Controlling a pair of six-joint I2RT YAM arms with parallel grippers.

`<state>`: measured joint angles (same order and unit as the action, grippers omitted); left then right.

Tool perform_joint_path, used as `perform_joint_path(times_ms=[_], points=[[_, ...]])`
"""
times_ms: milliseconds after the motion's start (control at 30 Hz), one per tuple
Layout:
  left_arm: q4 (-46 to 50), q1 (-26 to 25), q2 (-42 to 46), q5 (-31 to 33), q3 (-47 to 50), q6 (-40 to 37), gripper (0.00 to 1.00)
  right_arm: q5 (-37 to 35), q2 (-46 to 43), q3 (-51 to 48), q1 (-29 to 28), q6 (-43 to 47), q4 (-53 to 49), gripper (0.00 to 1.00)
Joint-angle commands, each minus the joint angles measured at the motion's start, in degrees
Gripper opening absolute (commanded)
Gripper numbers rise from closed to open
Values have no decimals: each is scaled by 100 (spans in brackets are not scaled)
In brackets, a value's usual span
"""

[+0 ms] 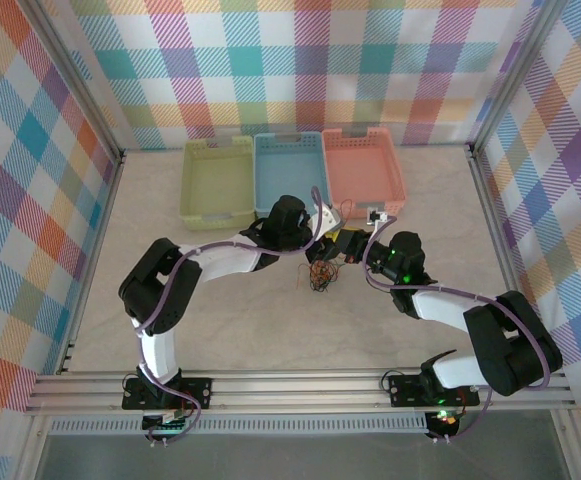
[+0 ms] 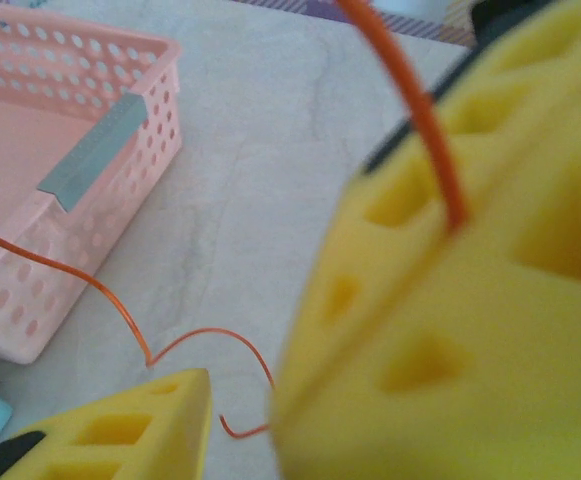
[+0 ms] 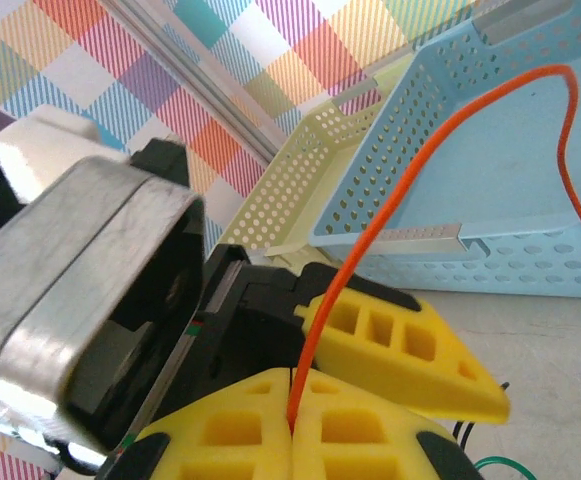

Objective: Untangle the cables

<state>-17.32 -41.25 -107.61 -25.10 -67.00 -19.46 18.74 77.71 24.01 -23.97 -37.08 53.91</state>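
The right gripper (image 3: 292, 405) is clamped on one orange wire (image 3: 400, 200) leading from the knot of cables (image 1: 320, 277) at mid-table. The left gripper (image 2: 242, 405) stands partly open beside it, holding nothing I can make out. The knot looks mostly tangled, so the task seems barely begun.

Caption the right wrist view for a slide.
Right fingers pinch an orange cable arcing before a blue basket.
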Motion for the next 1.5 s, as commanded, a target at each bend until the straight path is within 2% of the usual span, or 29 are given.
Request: perform_joint_path(times_ms=[0, 67, 100, 200, 667, 733, 1267, 1467], points=[[-724, -40, -110, 158, -61, 186, 43, 179, -45, 95, 41, -91, 115, 0], [-865, -33, -161, 293, -26, 249, 40, 212, -45, 95, 41, -122, 128, 0], [-868, -39, -171, 375, -23, 251, 36, 236, -37, 101, 46, -129, 134, 0], [-917, -36, -190, 572, 22, 248, 34, 326, -58, 95, 41, -181, 219, 0], [-1734, -22, -141, 480, 471, 628, 28, 474, -897, 19, 50, -562, -88, 0], [-1773, -19, -115, 460, 503, 661, 24, 468, -1025, 29, 55, -552, -238, 0], [-1830, -31, 23, 512, 627, 716, 21, 1321, -1998, 593, 46, -785, -1019, 0], [-1770, -36, 83, 661, 652, 707, 20, 1701, -2519, 1093, 47, -680, -1796, 0]])
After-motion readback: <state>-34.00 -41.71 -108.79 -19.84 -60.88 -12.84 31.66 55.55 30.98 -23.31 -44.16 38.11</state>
